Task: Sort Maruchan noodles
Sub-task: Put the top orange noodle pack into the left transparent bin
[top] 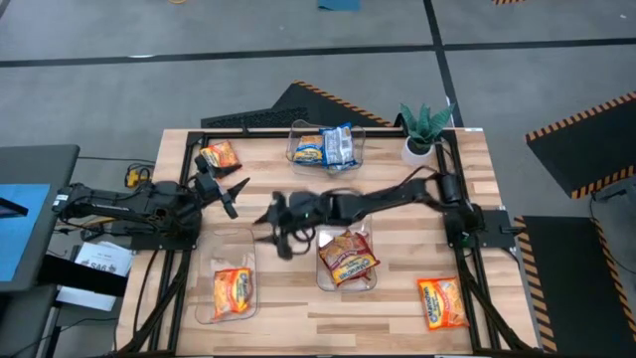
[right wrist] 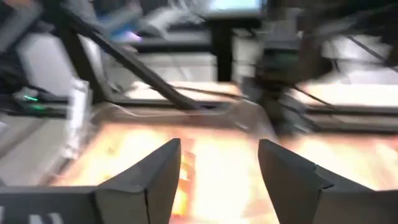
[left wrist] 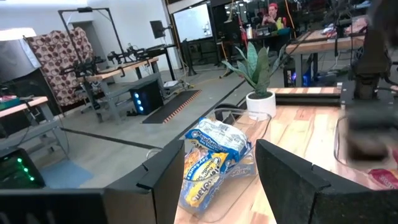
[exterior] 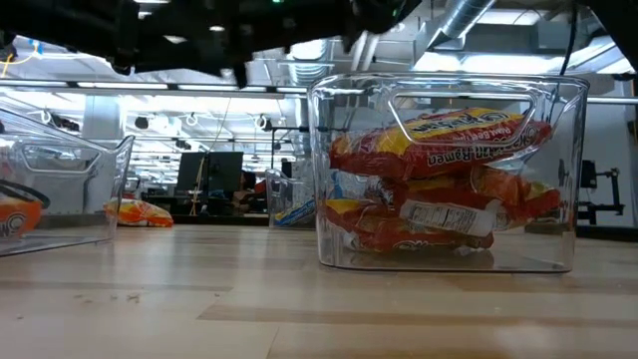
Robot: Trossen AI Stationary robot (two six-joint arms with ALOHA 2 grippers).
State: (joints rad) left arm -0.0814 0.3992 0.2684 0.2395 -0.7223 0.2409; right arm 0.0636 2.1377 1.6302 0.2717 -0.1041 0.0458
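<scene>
With both the left gripper (top: 236,198) and right gripper (top: 270,221) empty, fingers apart, over the wooden desk (top: 397,298), a fast right-arm sweep risks clipping the clear plastic bin (top: 225,283) holding an orange crinkly ramen packet (top: 232,290).

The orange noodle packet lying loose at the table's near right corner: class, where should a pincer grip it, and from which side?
The orange noodle packet lies flat on the table, outside any bin, with open wood around it. It probably suits a grip from straight above, fingers closing across its shorter width near the middle, where the crinkly wrapper can bunch. The right pincer looks nearest.

The right claw (top: 270,221) is hanging over bare desk (top: 397,308), with clear bins (top: 225,283) sitting just beside it on both sides.
</scene>
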